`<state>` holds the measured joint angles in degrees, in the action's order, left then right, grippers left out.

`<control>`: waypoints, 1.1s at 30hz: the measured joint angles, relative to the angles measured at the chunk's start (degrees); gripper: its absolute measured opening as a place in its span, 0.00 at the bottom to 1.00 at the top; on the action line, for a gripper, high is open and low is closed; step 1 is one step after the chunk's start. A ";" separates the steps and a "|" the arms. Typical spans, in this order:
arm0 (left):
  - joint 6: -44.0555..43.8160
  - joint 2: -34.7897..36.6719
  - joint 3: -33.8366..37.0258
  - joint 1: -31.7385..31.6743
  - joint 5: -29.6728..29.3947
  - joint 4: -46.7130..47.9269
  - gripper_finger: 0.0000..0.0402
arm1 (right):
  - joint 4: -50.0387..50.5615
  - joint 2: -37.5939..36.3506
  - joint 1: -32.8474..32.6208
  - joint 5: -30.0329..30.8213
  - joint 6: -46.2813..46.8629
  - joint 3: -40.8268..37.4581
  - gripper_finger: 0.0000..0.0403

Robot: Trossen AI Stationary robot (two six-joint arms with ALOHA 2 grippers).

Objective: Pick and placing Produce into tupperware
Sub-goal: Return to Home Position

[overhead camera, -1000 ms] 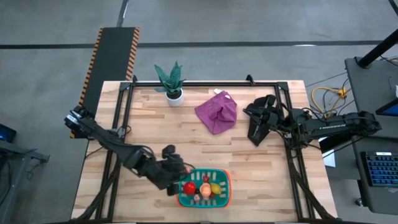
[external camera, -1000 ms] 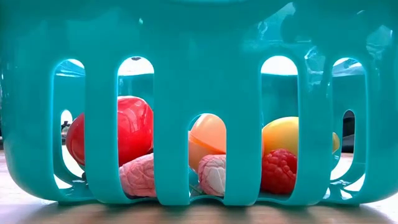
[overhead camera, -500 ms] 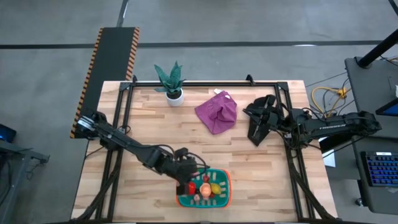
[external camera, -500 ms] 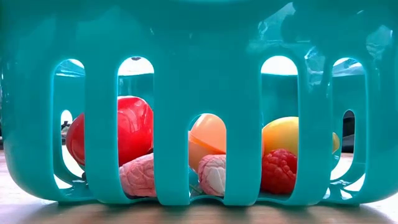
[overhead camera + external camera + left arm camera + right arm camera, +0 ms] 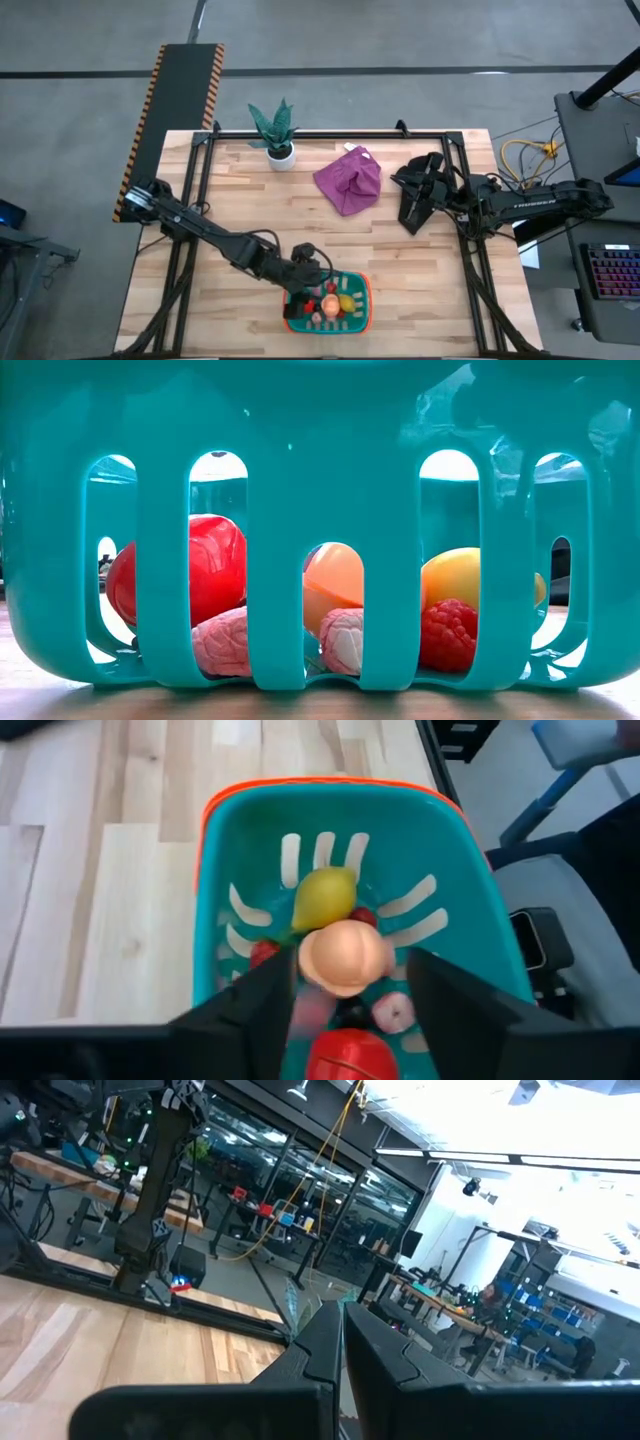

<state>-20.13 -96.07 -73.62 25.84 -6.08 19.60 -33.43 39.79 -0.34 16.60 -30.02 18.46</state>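
so, looking straight down: got the left gripper point(image 5: 312, 285) low in the frame, a bit left of centre, hanging over the upper left corner of the tupperware point(image 5: 366, 300). wrist cam showing its fingers point(image 5: 250, 1010) spread wide, clamped on nothing. got a peach-orange piece point(image 5: 343, 958) sitting right in the gap between them, on top of the pile. can't tell if it touches either finger.

found all the visible produce inside the tupperware, bottom centre of the overhead shot. peeking through the slots from table height, left to right:
- a red piece point(image 5: 205, 575) at the left
- pale pink pieces point(image 5: 225, 643) down low, left of centre and centre
- the peach-orange one in the middle
- a yellow piece point(image 5: 450, 572) right of centre
- a raspberry-looking bit point(image 5: 450, 635) just below the yellow one

spotted the right gripper point(image 5: 408, 215) in the upper right part of the overhead frame, well apart from the tupperware and just right of a purple cloth point(image 5: 350, 180). its own cam showing the fingers point(image 5: 400, 1375) pressed together, nothing between them.

also got a potted plant point(image 5: 273, 135) at the top edge of the wooden table point(image 5: 250, 220), upper left of centre.
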 joint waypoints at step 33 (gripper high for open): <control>36.77 48.58 2.57 -18.69 -28.77 -1.80 0.55 | 30.21 -4.04 2.01 2.93 10.55 28.43 0.02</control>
<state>16.64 -47.49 -71.05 7.16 -34.85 17.81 -3.22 35.75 1.68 19.53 -19.47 46.89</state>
